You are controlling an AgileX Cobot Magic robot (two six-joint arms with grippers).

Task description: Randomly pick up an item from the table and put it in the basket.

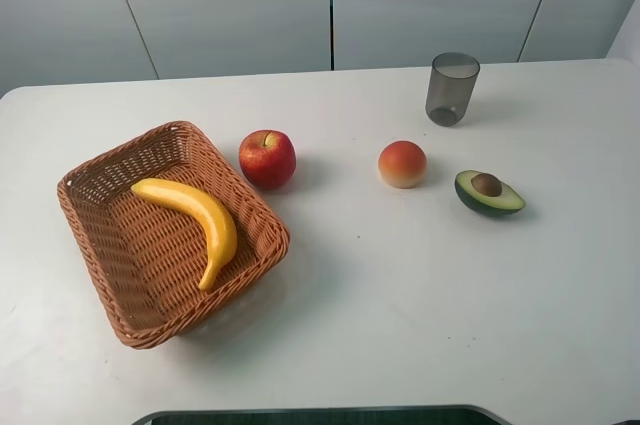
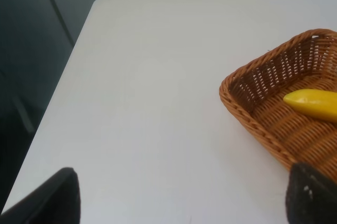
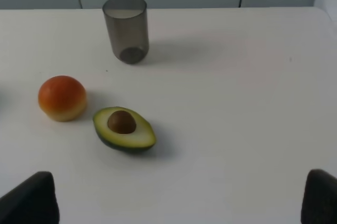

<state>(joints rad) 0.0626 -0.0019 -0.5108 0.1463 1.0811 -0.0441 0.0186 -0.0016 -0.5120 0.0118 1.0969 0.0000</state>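
Observation:
The yellow banana [image 1: 195,218] lies inside the orange-brown wicker basket [image 1: 100,245] on the left of the white table [image 1: 420,305]. One end of the banana [image 2: 313,104] and a corner of the basket [image 2: 253,103] also show in the left wrist view. Neither arm shows in the exterior view. My left gripper [image 2: 179,203] is open and empty, with its dark fingertips [image 2: 58,197] far apart above bare table beside the basket. My right gripper [image 3: 179,203] is open and empty, with fingertips [image 3: 31,200] wide apart, on the near side of the avocado.
A red apple [image 1: 267,159] sits just right of the basket. A round orange-pink peach [image 1: 402,164] [image 3: 62,97], a halved avocado with its pit [image 1: 488,192] [image 3: 125,129] and a grey translucent cup [image 1: 452,88] [image 3: 126,28] stand on the right half.

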